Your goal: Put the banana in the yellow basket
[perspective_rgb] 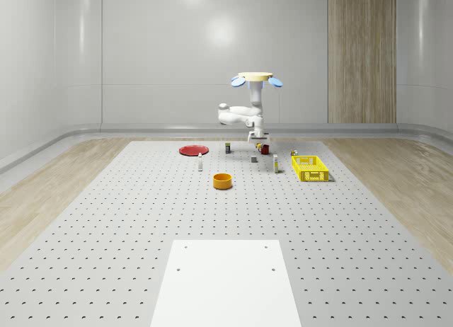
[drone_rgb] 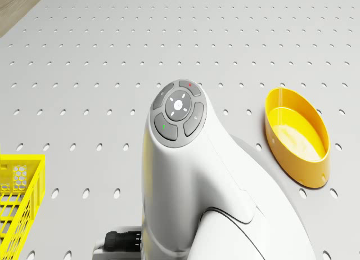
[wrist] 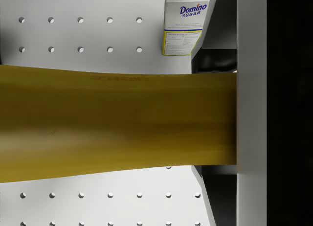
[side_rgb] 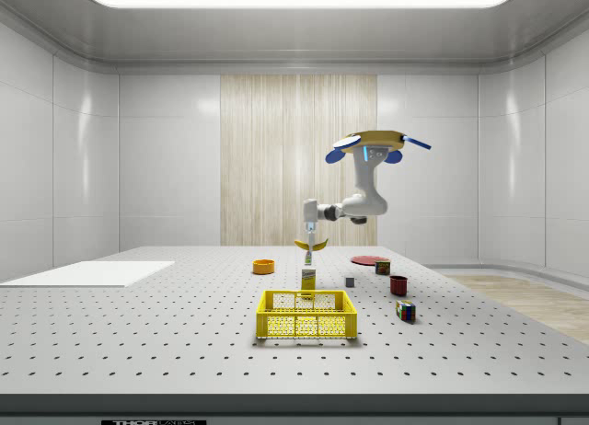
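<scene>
A: Gripper status?
B: Gripper (side_rgb: 313, 237) clamped on the banana (side_rgb: 313, 246), held in the air above the table (side_rgb: 138, 333).
A: Drone?
B: Drone (side_rgb: 373, 149) hovers over the table's far part, arm reaching out. Basket (side_rgb: 306, 315) sits nearer the side camera, sugar box (side_rgb: 308, 279) just behind it.

Hovering above the far part of the perforated surface (side_rgb: 138, 333), with the end effector (side_rgb: 312, 240) clamped on the banana (side_rgb: 312, 246) in the air off to the side of the sugar box (side_rgb: 308, 279). Open air down to the yellow basket (side_rgb: 306, 315), top unobstructed. Flanking: red mug (side_rgb: 398, 284), grey cube (side_rgb: 351, 281), coloured cube (side_rgb: 405, 310), all apart from the basket.
</scene>
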Controlling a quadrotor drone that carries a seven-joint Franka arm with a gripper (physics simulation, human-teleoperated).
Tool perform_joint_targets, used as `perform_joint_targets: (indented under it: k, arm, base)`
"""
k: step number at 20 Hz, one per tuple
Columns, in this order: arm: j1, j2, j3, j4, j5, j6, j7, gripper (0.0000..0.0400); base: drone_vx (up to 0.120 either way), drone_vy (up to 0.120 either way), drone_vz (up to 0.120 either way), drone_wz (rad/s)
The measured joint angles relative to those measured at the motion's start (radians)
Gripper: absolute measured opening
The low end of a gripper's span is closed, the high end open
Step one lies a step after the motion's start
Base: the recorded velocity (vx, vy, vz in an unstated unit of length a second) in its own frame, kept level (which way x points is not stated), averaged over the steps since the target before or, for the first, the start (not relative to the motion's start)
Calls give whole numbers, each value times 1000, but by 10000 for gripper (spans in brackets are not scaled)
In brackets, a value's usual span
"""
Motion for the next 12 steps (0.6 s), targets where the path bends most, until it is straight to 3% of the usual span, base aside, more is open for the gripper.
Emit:
perform_joint_targets:
  k: [5,12]
  arm:
    - [-1,-5,1,0,2,5,1,193]
    - [-2,-12,2,0,5,11,1,193]
  base:
    - [120,120,0,0]
    - [6,120,0,0]
